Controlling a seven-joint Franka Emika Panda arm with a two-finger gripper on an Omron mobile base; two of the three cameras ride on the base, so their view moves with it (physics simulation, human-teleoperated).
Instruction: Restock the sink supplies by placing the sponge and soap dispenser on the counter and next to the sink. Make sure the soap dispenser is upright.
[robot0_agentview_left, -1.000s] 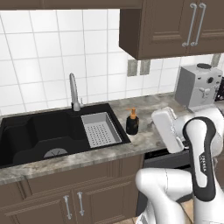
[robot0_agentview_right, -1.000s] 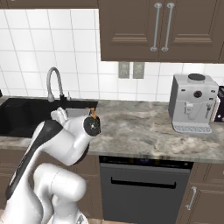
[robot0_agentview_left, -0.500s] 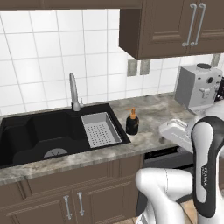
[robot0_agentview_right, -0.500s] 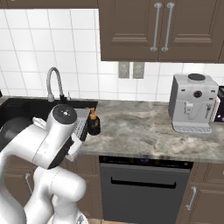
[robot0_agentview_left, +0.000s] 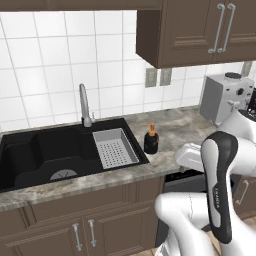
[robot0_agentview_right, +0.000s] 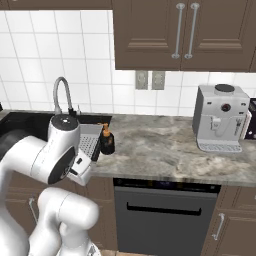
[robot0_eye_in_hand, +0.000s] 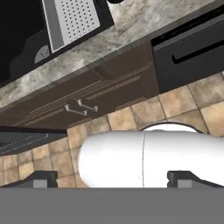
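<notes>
The counter (robot0_agentview_left: 180, 131) is seen as grey-brown marbled stone with a squared front edge, set over dark brown panelled cabinets with slim metal handles. The sink (robot0_agentview_left: 30, 150), matt black and double-basined, occupies the centre left of the left base view; a grey perforated tray (robot0_agentview_left: 115, 147) is seated in its right basin, and a slim chrome faucet (robot0_agentview_left: 84, 105) rises behind it against glossy white tile. The soap dispenser (robot0_agentview_left: 151, 139), a rounded black bottle with an orange pump top, is found upright on the stone just beside the sink's right rim, at frame centre; in the right base view it (robot0_agentview_right: 106, 141) stands left of centre. Bare stone runs from it toward a boxy grey coffee machine (robot0_agentview_right: 220, 118) at the right. In the hand view, the gripper (robot0_eye_in_hand: 112, 178) is pointed down at tan floor tiles and cabinet fronts, its two dark fingertips (robot0_eye_in_hand: 41, 178) set wide apart at the lower edge, released and grasping nothing.
</notes>
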